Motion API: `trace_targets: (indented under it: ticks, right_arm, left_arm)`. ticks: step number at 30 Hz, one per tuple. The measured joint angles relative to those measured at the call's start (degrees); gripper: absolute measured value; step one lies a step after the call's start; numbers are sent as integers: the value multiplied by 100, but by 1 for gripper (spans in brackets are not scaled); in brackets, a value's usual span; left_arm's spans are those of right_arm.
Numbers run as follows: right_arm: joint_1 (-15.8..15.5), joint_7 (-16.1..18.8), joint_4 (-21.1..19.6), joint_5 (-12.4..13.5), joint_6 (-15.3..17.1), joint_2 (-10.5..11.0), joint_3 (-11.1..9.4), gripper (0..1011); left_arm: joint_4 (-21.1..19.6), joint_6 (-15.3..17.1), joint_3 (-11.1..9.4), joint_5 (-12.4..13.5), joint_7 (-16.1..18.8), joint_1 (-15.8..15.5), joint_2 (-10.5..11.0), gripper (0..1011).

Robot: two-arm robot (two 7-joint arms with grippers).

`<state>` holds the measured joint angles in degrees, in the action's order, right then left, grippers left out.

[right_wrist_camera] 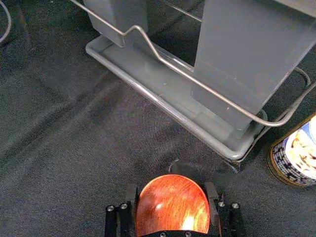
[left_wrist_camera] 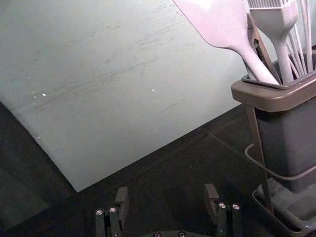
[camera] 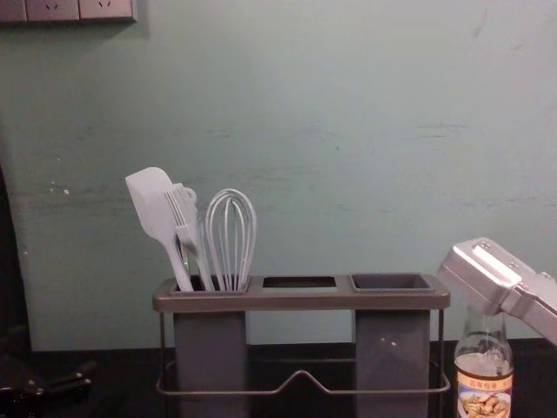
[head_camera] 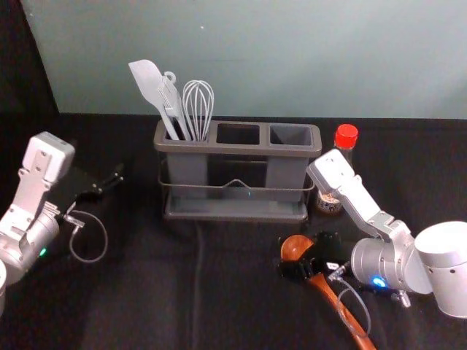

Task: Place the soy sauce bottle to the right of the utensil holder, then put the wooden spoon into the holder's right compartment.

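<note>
1. Orange-brown wood: the wooden spoon [head_camera: 295,248] is in front of the holder, toward its right end, its handle slanting down the head view to the right.
2. The right claw [head_camera: 308,257] is closing on the spoon's bowl, one finger along each side.
3. The soy sauce bottle [head_camera: 346,136], red-capped, stands upright just right of the utensil holder [head_camera: 241,149], partly behind the right arm.
4. The holder's right compartment [head_camera: 290,135] has no spoon in it; the left one carries a pale spatula [head_camera: 148,82], a brush [head_camera: 170,102] and a whisk [head_camera: 198,102].
5. The left claw [head_camera: 109,182] is parked off the holder's left side, its fingers apart with nothing between them, above the black-covered bench [head_camera: 146,299].
</note>
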<state>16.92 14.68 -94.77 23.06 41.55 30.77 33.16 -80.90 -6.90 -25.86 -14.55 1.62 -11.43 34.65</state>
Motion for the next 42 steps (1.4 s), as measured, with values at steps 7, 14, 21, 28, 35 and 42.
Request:
trace_targets:
  ticks: [7,14,21,28,35,42]
  right_arm:
    - [0,0,0,5,0,1,0,835]
    - [-94,26,-121,-32,-183,48,-47,835]
    - [-390,136,-547,-157,-900,194,-274,835]
    - [-677,226,-1035,-300,-1622,311,-523,834]
    - [-884,222,-1424,-459,-2122,359,-729,834]
    - [-1019,136,-1808,-688,-2657,338,-983,834]
  left_arm:
    - [0,0,0,0,0,0,0,1005]
    - [0,0,0,0,0,0,0,1005]
    - [0,0,0,0,0,0,0,1005]
    - [0,0,0,0,0,0,0,1005]
    - [0,-1,0,0,0,0,0,1005]
    - [0,0,0,0,0,0,0,1005]
